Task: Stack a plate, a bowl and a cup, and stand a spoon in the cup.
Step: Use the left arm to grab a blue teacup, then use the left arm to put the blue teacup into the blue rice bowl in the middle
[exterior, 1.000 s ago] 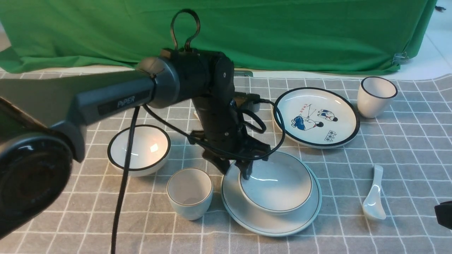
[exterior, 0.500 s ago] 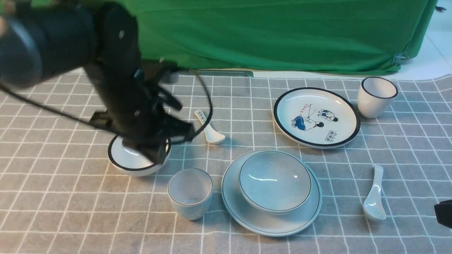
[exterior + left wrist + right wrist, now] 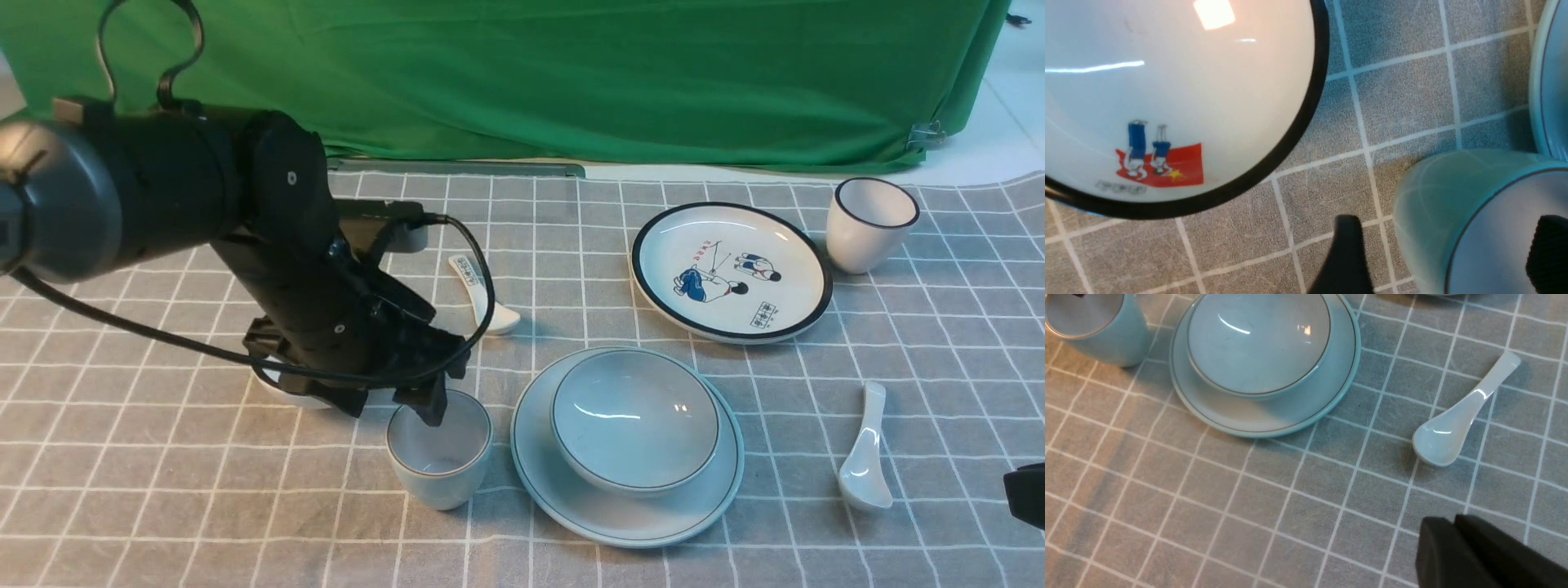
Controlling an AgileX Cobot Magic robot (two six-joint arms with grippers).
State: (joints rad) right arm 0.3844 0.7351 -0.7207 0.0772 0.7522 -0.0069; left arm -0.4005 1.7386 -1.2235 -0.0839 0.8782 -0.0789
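Note:
The pale bowl (image 3: 637,420) sits in the plain plate (image 3: 620,523). The thin-rimmed cup (image 3: 441,461) stands upright just left of the plate. My left gripper (image 3: 392,406) is open across the cup's left wall, with one finger inside the cup and one outside. In the left wrist view the cup (image 3: 1425,212) lies between the fingers (image 3: 1345,253). The plain white spoon (image 3: 865,453) lies right of the plate. My right gripper (image 3: 1453,531) is shut and empty near the table's front right, short of the spoon (image 3: 1453,424).
A black-rimmed bowl (image 3: 1167,81) sits just behind my left gripper, mostly hidden in the front view. A spoon with a marked handle (image 3: 486,302) lies behind the cup. A cartoon plate (image 3: 731,269) and a black-rimmed cup (image 3: 869,220) stand at the back right.
My left gripper left the bowl in the plate, swung left over the black-rimmed bowl, then came down at the cup. The right arm has not moved.

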